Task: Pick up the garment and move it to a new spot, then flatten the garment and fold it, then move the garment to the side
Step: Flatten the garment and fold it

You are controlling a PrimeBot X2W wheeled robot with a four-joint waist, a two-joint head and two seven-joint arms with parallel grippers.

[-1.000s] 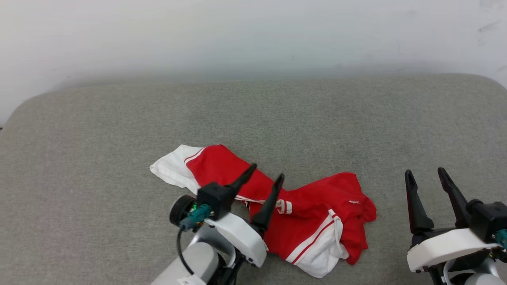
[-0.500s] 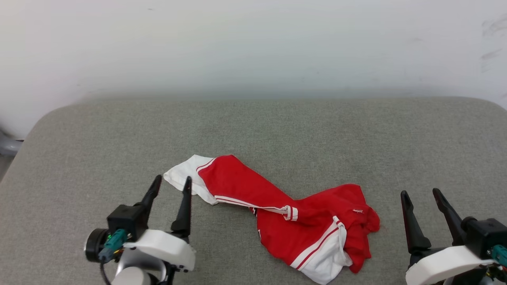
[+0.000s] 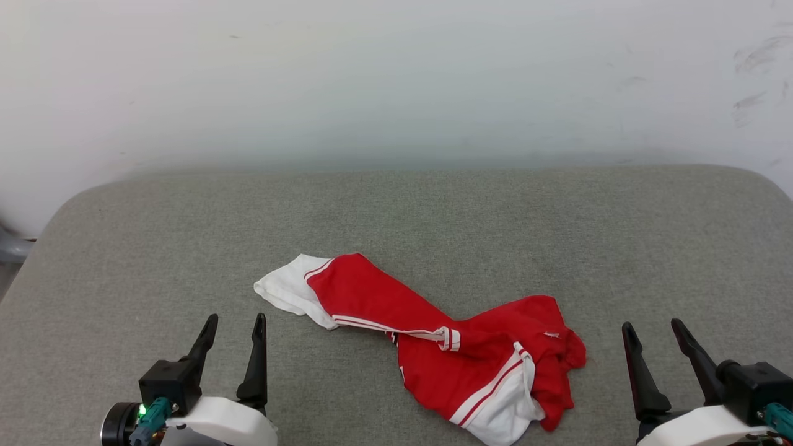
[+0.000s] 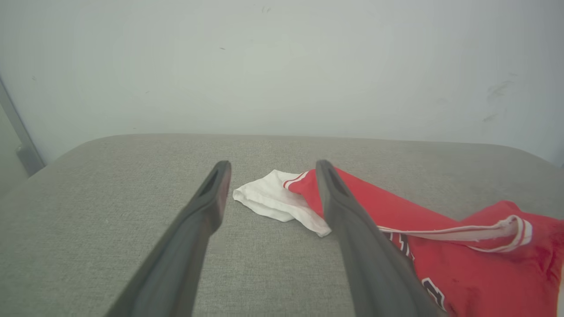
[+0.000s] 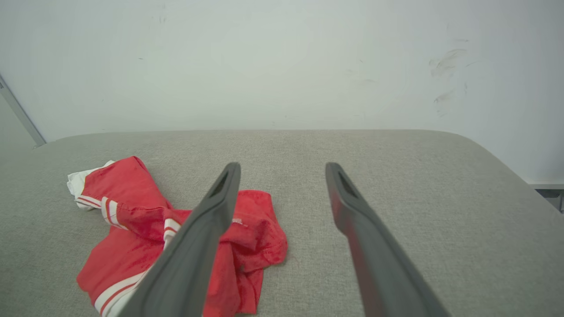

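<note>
Red jersey-style shirt with white short sleeves and red-and-white striped trim (image 3: 477,365) lies crumpled on the grey fabric-covered desk with rounded corners (image 3: 433,210), a bit below centre in the head view. It stretches diagonally, with one white sleeve at its 10 o'clock end and a bunched red heap with the other white sleeve at its 4 o'clock end. Dark lettering partly shows in the left wrist view, unreadable.

Left tool (image 3: 236,317) sits at 7 o'clock in the head view. Its two dark fingers are spread wide with nothing between them, pointing about 12 to 1 o'clock, clear of the shirt, near the white sleeve end.

Right tool (image 3: 652,324) sits at 4 o'clock, fingers spread and empty, leaning toward 11 o'clock, just beside the red heap but apart from it.

Both white wrist housings are low at the bottom edge. A pale scuffed wall (image 3: 396,74) is at 12 o'clock behind the desk.
</note>
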